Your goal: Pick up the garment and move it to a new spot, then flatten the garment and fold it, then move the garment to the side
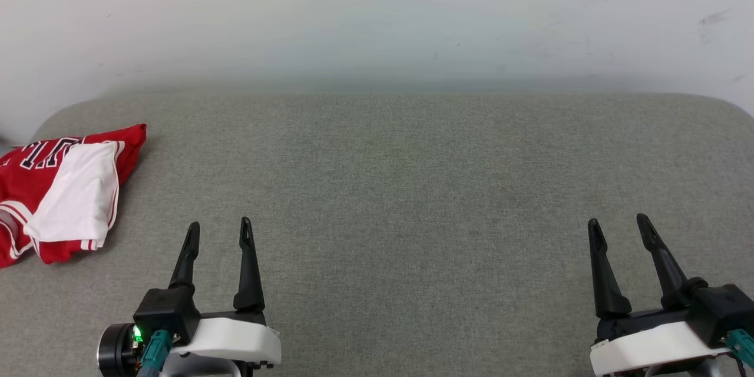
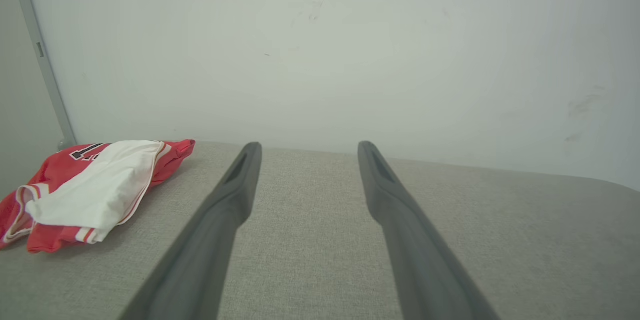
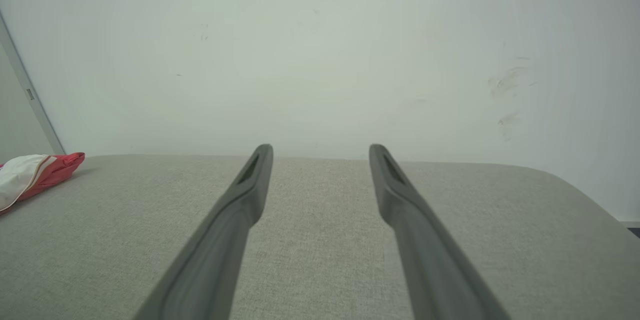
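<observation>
Both dark two-fingered claws, the left claw (image 1: 219, 224) and the right claw (image 1: 618, 221), hover spread and empty over the grey fabric worktop (image 1: 412, 177). The red-and-white jersey T-shirt (image 1: 70, 188) lies loosely bundled at the worktop's far-left edge. We judge the pick-up is not yet begun, so the left claw must reach across and pinch the cloth.

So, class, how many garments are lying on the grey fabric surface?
1: a bunched red jersey T-shirt with a white sleeve, at the grey fabric surface's far left, left of the open left gripper; the head view's edge cuts part of it off.
</observation>
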Controlling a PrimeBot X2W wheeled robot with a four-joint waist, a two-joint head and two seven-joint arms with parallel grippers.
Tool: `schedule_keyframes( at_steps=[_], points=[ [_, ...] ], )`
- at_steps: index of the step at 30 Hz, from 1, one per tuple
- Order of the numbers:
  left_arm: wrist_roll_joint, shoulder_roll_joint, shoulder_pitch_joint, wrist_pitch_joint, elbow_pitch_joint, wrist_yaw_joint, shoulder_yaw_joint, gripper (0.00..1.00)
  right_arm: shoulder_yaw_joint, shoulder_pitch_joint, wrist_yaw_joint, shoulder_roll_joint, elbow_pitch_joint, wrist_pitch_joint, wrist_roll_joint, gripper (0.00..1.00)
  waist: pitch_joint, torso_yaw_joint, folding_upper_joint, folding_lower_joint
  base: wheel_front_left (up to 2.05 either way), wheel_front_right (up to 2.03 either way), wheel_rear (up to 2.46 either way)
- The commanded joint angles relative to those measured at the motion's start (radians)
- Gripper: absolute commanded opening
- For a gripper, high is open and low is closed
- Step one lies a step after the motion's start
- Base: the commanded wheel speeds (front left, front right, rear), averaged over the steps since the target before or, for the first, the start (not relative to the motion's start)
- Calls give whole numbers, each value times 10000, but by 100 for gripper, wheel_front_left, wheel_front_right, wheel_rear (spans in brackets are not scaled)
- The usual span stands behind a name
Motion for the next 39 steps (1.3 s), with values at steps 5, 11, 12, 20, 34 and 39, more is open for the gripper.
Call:
schedule_keyframes(
  at_steps=[5,11,12,20,34,39],
  points=[
    [555,-61,79,-166,-91,-54,47,100,-17,59,-3,10,-147,-170,-518,100,18,15,0,0,0,0,0],
    [897,-133,139,-259,-89,-104,97,100,-42,88,-4,11,-188,-264,-705,100,16,14,0,0,0,0,0],
    [954,-146,160,-274,-80,-134,108,100,-50,101,-4,11,-197,-267,-753,100,11,14,0,0,0,0,0],
    [1437,-235,203,-415,-15,-277,199,100,-154,144,-5,12,-217,-416,-948,100,17,-22,0,0,0,0,0],
    [1271,-373,215,-417,178,-630,485,100,-118,189,-5,14,10,-422,329,100,25,-46,0,0,0,0,0],
    [1202,-392,218,-417,255,-716,513,100,-110,199,-5,13,74,-422,444,100,21,-26,0,0,0,0,0]
  ],
)
